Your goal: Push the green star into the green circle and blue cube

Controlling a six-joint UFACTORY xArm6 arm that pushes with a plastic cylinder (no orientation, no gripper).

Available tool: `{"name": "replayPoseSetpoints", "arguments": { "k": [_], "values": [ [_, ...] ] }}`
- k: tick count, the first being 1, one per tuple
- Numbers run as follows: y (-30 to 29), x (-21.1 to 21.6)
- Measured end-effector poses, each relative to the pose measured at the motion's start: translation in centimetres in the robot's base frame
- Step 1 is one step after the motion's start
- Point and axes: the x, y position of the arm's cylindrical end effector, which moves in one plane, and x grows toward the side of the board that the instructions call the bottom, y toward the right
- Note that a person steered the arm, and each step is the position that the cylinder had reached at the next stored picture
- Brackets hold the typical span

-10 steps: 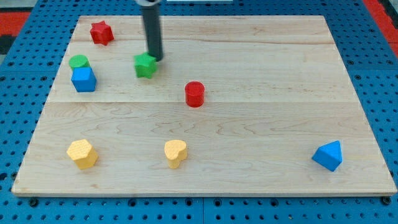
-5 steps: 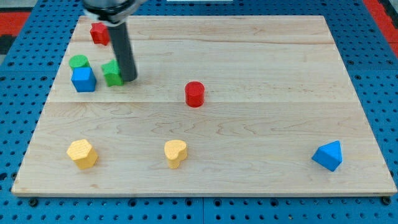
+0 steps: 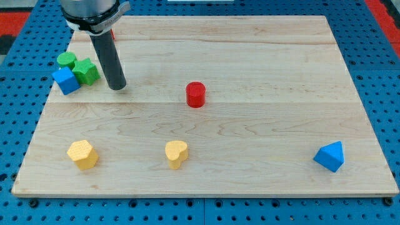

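Green star (image 3: 87, 71): lies near the counter's (image 3: 250, 56) left edge at the view's upper left, touching the green circle (image 3: 65, 60) above-left of it and the blue cube (image 3: 65, 81) at its lower left; the three form one tight cluster. My tip (image 3: 117, 87): no claw on this rig, only a bare rod, nothing gripped; it stands just to the view's right of the star, a narrow gap between them. Deciding relation: star lies leftward of the tip, circle and cube leftward of the star. Judgement: task looks all but complete. Others: red cylinder (image 3: 195, 94) mid-counter; two yellow blocks (image 3: 82, 154) (image 3: 176, 154) lower left; blue block (image 3: 330, 156) lower right
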Motion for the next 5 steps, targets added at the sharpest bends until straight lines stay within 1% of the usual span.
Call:
{"name": "replayPoseSetpoints", "arguments": {
  "k": [5],
  "values": [
    [-0.19,-0.49]
  ]
}}
